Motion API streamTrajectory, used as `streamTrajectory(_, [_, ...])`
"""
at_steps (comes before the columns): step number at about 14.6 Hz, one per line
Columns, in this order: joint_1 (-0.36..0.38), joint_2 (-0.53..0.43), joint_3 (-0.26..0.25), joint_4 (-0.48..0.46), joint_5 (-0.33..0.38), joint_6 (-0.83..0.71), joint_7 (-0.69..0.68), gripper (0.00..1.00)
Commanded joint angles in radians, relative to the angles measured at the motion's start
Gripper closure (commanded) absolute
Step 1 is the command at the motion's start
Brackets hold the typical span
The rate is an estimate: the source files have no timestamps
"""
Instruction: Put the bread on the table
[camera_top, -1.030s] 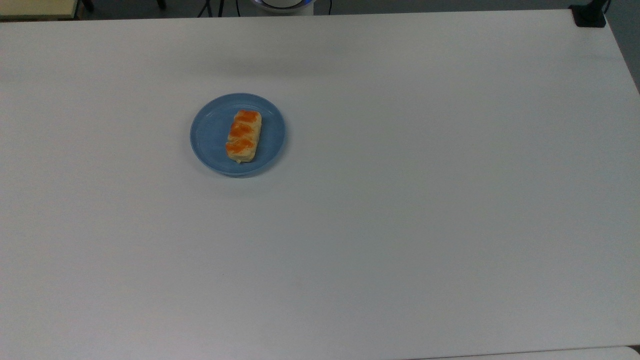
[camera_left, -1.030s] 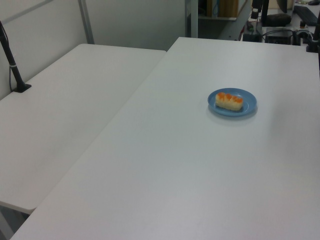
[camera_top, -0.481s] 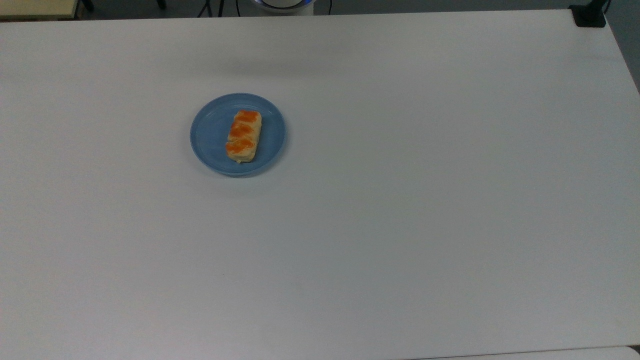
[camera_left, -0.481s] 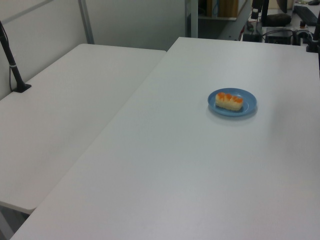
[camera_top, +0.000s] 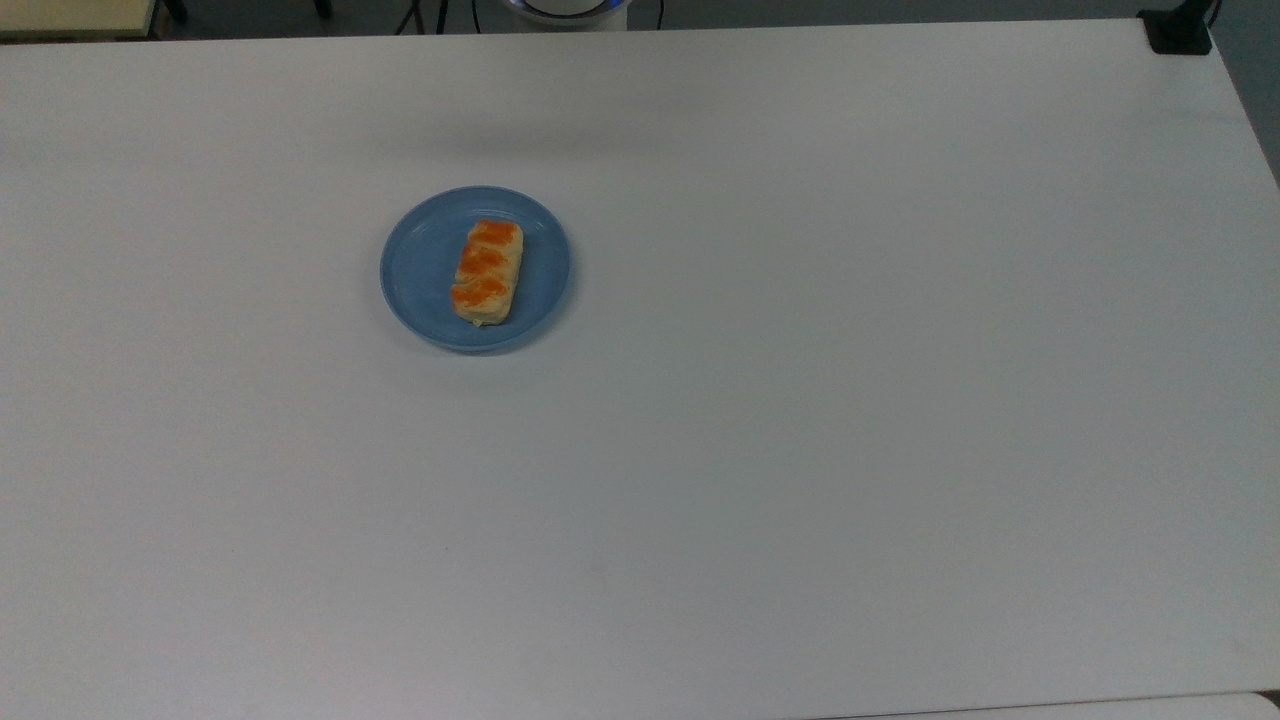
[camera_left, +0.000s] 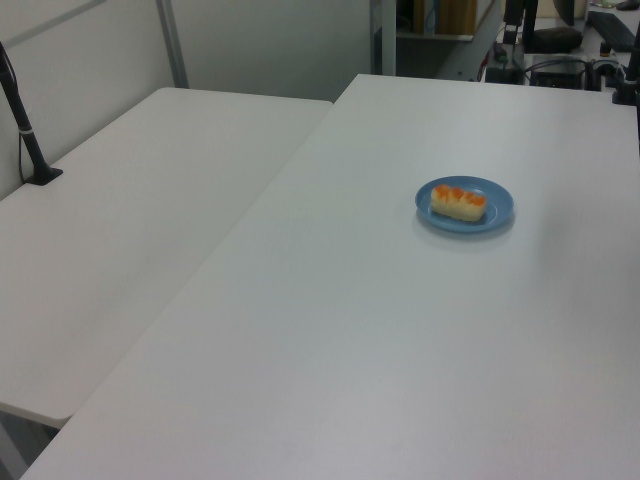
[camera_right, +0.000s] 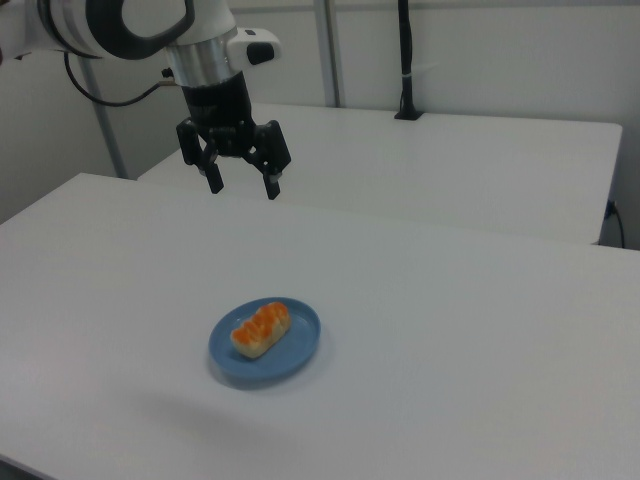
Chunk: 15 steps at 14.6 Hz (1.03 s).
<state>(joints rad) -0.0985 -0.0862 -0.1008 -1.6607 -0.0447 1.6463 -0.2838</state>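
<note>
— Top view first?
— Shows the bread (camera_top: 487, 272) lying on the blue plate (camera_top: 420, 270), left of centre and in the upper half of the frame. Runs lengthwise up and down the frame, orange patches facing up. Sits a little right of the plate's middle. Rests on the white table (camera_top: 800, 400), which fills most of the frame. Black clamp base (camera_top: 1180, 32) at the upper right corner.

— And the left view?
— Places the bread (camera_left: 459, 202) on the plate (camera_left: 499, 211) right of centre, upper half of the frame, long side running across. Same table (camera_left: 380, 340) underneath; a second white table (camera_left: 130, 230) butts against it on the left view's left, with a black post (camera_left: 22, 125) standing at the far left edge.

— Right view?
— Finds the gripper (camera_right: 243, 185) in the upper left of the frame, well above the table (camera_right: 450, 300), fingers spread apart and holding nothing. Hangs apart from the bread (camera_right: 261, 329), which lies on the plate (camera_right: 295, 355) lower down, left of centre.
</note>
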Motion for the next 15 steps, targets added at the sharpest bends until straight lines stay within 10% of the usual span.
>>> streamTrajectory(1, [0.020,0.040,0.010,-0.007,-0.030,0.012,0.031,0.00])
streamTrajectory(15, [0.100,0.181,0.018,-0.255,-0.003,0.295,0.208,0.00])
